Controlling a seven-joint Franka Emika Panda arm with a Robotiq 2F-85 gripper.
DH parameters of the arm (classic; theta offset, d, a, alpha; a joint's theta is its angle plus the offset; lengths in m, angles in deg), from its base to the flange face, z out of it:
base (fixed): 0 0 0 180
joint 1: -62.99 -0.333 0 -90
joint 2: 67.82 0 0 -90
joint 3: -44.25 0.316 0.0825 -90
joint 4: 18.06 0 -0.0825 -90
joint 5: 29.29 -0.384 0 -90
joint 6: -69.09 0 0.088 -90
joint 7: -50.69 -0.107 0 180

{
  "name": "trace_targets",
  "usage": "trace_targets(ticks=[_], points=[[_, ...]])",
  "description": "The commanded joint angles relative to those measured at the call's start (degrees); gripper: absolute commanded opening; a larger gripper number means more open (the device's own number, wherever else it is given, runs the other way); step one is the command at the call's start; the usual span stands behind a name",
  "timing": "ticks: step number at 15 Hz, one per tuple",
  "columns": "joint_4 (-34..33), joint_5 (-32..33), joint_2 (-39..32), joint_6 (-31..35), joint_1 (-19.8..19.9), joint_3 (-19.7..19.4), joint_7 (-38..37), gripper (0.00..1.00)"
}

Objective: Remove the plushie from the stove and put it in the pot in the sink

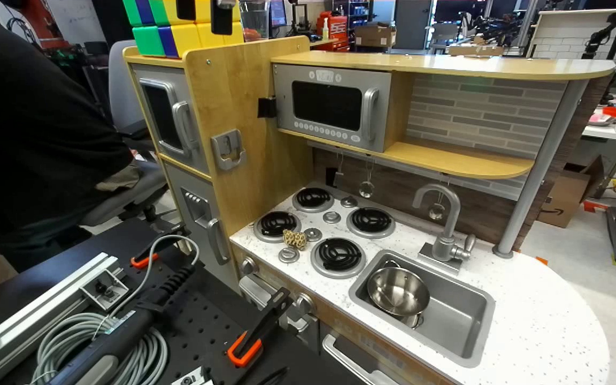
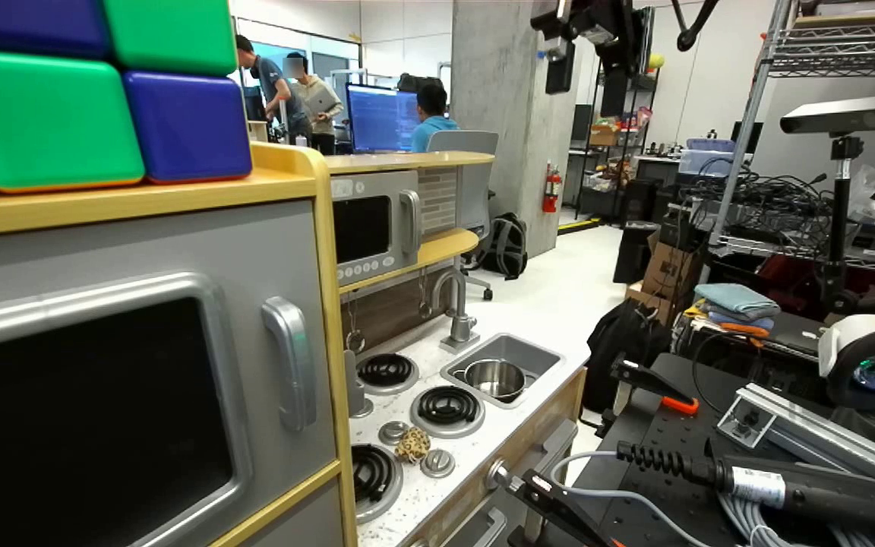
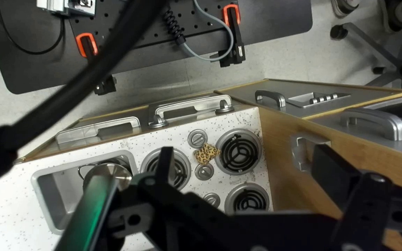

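Note:
The plushie, small and yellow with black leopard spots, lies on the white stove (image 1: 305, 256) in both exterior views (image 1: 294, 239) (image 2: 412, 445). In the wrist view the plushie (image 3: 206, 153) lies between two silver knobs, against a burner's rim. The shiny steel pot (image 1: 399, 291) stands in the grey sink (image 1: 463, 321), at the end near the stove. The pot also shows in an exterior view (image 2: 495, 380) and, partly behind a finger, in the wrist view (image 3: 115, 170). My gripper (image 3: 244, 157) is open and empty, high above the stove. It shows at the top edge of both exterior views (image 1: 203, 13) (image 2: 588, 80).
A tall wooden side panel (image 1: 254, 101) rises beside the burners. A toy microwave (image 1: 335, 104) and shelf overhang the back of the stove. The curved faucet (image 1: 449, 214) stands behind the sink. A black table (image 1: 206, 310) with clamps and cable lies in front. Coloured blocks (image 1: 179, 32) sit on top.

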Motion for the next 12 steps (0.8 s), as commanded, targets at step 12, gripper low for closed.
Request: trace_targets(ticks=[12], points=[[-4.0, 1.0, -37.4, 37.8, -1.0, 1.5, -18.8, 1.0]])
